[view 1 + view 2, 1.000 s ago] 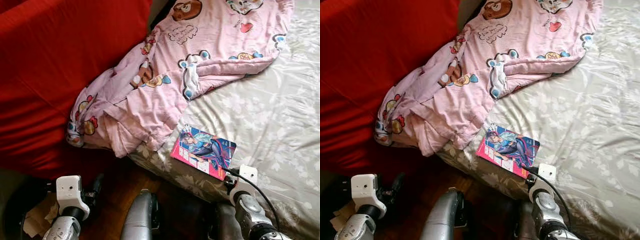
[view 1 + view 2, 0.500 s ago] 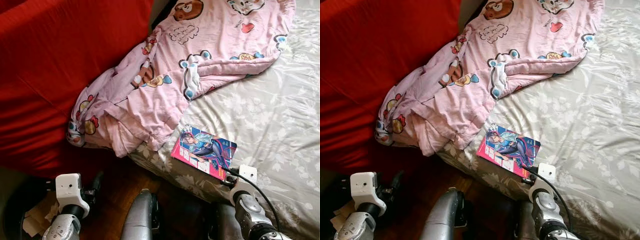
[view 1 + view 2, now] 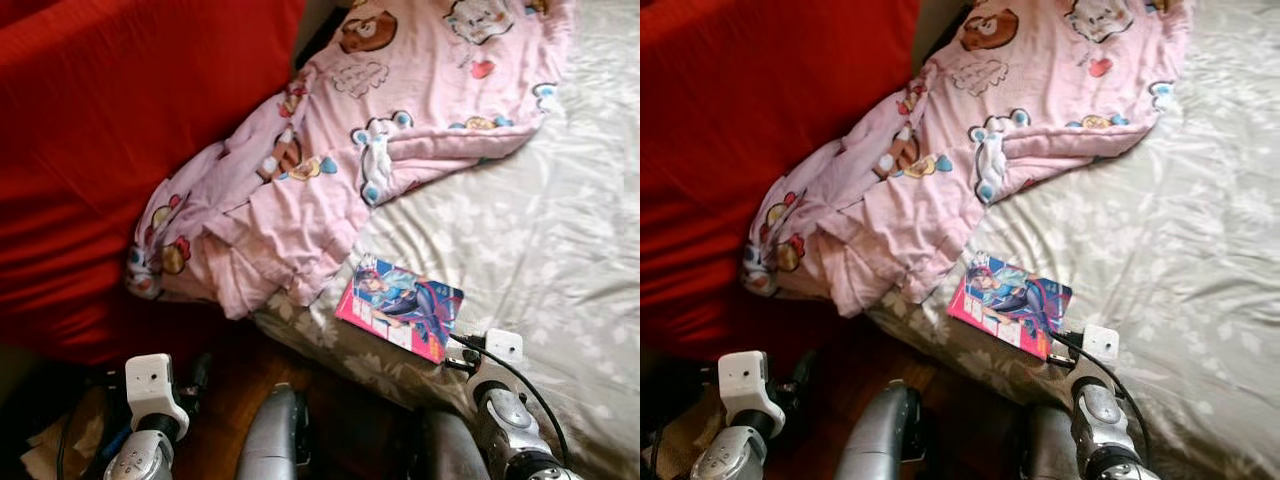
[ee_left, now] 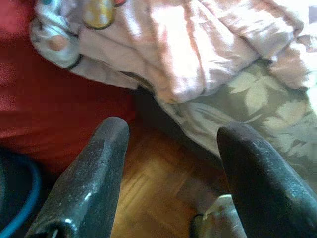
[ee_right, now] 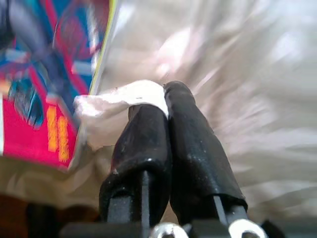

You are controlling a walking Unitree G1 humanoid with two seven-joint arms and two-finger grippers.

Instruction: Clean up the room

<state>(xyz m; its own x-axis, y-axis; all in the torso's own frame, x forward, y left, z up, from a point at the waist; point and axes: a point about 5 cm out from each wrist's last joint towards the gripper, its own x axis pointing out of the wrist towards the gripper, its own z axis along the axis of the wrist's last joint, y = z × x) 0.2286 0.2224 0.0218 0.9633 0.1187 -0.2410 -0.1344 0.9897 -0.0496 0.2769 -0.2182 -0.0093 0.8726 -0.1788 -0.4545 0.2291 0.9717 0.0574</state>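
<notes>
One comic book (image 3: 402,307) beside right claw (image 5: 163,106)

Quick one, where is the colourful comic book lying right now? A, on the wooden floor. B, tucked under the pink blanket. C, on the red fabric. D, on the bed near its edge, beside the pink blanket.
D: the comic book lies flat on the floral bed sheet near the bed's edge, just clear of the pink blanket, with the right gripper close to it.

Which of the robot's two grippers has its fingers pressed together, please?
The right gripper, shut on a white scrap beside the comic book; the left gripper is open.
</notes>
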